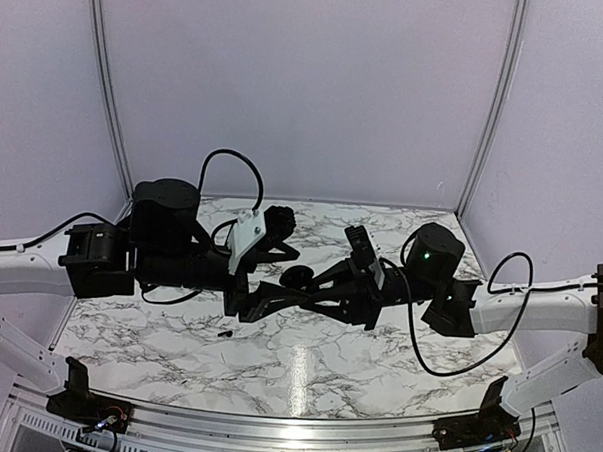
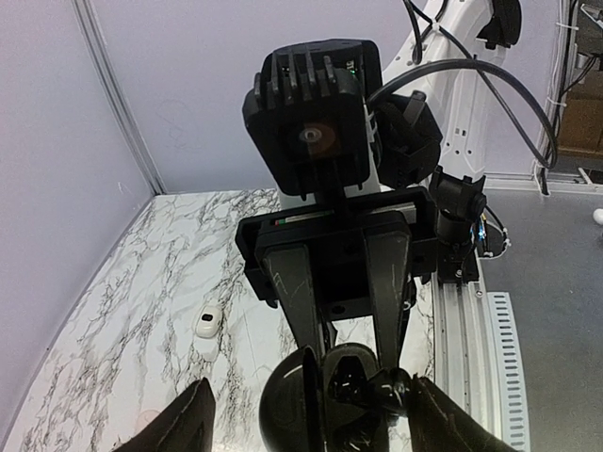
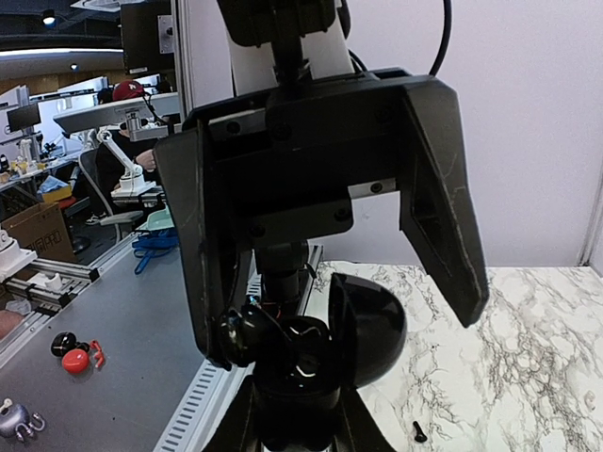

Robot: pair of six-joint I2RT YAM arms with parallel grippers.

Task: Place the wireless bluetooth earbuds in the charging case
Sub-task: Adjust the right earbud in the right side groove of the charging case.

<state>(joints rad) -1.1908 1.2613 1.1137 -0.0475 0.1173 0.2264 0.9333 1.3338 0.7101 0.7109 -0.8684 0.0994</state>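
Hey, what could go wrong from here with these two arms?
The right fingers pinch the black round case above the table; the open left fingers on either side could knock it loose. A tiny black earbud lies alone on the marble, easy to sweep off.

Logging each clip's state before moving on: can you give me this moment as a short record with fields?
left gripper: open, jaws either side of the shell
right gripper: shut on the black round shell
shell: hinged open, held above the table
earbud: one tiny black stub loose on the marble
small white piece: on the table, apart from both arms
second earbud: cannot tell
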